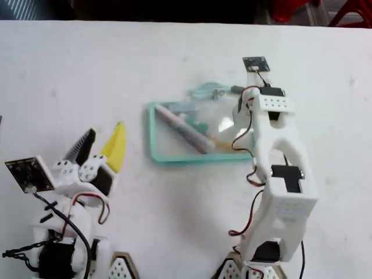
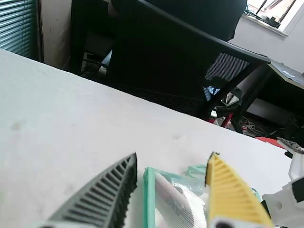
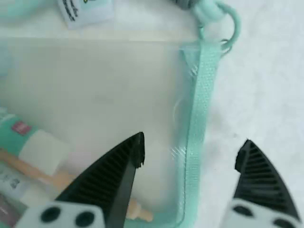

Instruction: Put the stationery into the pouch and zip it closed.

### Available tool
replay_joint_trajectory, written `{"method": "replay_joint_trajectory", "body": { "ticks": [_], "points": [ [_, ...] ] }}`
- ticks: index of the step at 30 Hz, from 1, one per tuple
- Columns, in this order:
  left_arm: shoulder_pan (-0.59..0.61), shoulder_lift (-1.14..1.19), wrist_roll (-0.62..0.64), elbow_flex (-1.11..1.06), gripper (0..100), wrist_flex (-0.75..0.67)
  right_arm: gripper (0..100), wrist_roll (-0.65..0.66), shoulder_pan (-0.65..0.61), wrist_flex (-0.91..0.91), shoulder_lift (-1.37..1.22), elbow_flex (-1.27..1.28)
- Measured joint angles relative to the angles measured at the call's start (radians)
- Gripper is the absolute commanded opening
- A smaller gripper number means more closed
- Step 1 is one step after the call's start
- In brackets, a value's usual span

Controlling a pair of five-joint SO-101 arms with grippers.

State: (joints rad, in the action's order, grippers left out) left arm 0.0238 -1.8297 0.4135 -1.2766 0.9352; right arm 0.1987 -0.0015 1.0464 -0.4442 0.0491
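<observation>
The white counter [image 1: 87, 70] carries everything, and my two arms come up from its near edge. The right arm [image 1: 285, 192] stretches out over one end of the pouch. Its jaws are spread wide, and in its wrist view they hang either side of the teal zip edge [image 3: 197, 109], gripping nothing. The left arm [image 1: 64, 232] sits folded back, well apart from the pouch. Its jaws, one black and one yellow, are also spread and empty, and they point toward the pouch's other end.

The pouch [image 1: 186, 159] lies flat mid-counter, clear with a teal border. The stationery [image 1: 186, 129] looks to be inside it already: pens and a white-ended tube [image 3: 42, 149] show through the clear wall. At the corner by the right arm sits the zip pull with its teal ring [image 3: 223, 21]. I cannot tell whether the zip is run shut.

My worry is the zipping. Nothing pins the pouch, so if the right jaws tug the ring alone, I'd expect the whole pouch to slide over the smooth counter rather than the slider travel. The ring is small and floppy, so a close could miss it or nip the clear film instead. A pen end lying across the opening could jam the slider
</observation>
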Motion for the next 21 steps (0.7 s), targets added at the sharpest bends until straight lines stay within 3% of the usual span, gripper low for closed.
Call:
{"method": "replay_joint_trajectory", "body": {
  "ticks": [11,17,21],
  "points": [
    [0.0,0.0,-0.012,0.0,24,-0.066,22.5,-0.005,0.011,0.0,0.0,0.003],
    [0.0,0.0,-0.112,0.0,18,-0.155,22.5,-0.081,0.032,-0.008,0.002,0.009],
    [-0.009,0.003,-0.258,0.023,14,-0.187,22.5,-0.094,0.032,-0.018,0.008,-0.006]
  ]
}}
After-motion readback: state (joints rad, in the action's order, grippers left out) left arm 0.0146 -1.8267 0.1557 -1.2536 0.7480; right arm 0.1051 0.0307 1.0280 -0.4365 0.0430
